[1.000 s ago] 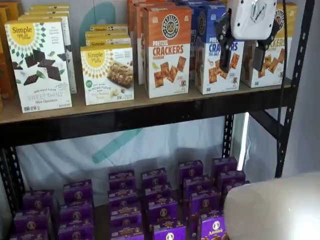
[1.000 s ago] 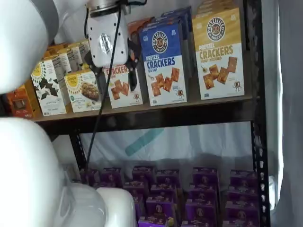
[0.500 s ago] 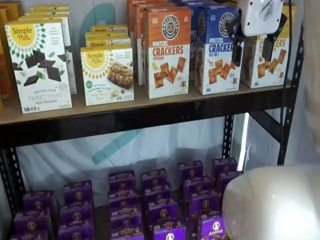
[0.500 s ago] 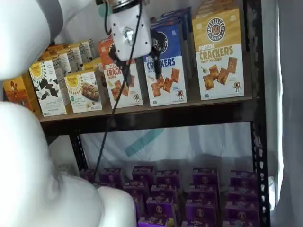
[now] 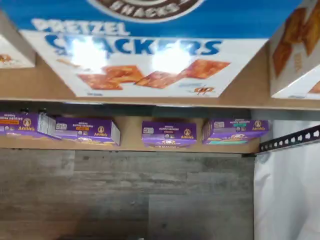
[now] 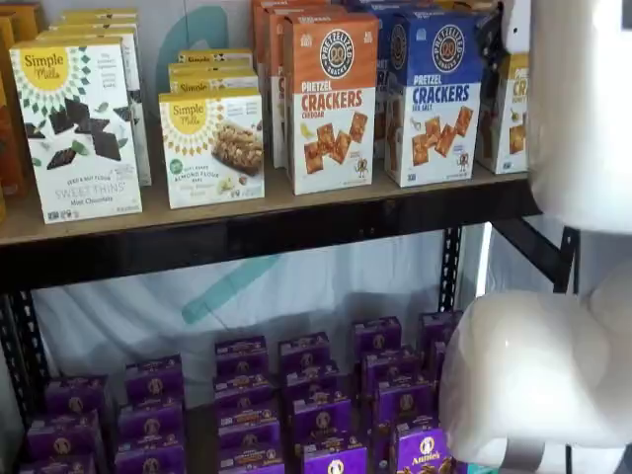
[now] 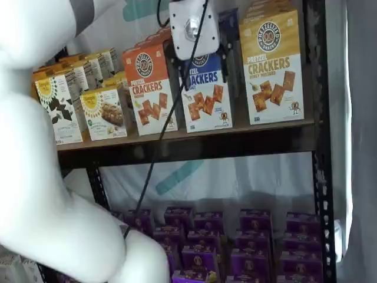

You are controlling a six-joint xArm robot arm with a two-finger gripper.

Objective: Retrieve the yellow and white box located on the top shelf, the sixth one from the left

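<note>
Right then, the claw (image 7: pixel 201 62) hung spread wide & empty in front of the blue box (image 7: pixel 205 88), w/ the yellow and white box (image 7: pixel 272 68) standing upright just off to its side on the top shelf (image 7: pixel 194 144), long axis vertical.

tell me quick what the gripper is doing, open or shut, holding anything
Gripper: open, holding nothing; it hangs in front of the blue cracker box, left of the yellow and white box.

Grey wood-plank floor (image 5: pixel 125 195) beneath the rack; a white sheet (image 6: pixel 296 286) with a teal stripe (image 6: pixel 229 288) hangs behind the shelves; black slotted uprights (image 7: pixel 318 177); a bright vertical light strip (image 6: pixel 483 276) at the right.
</note>
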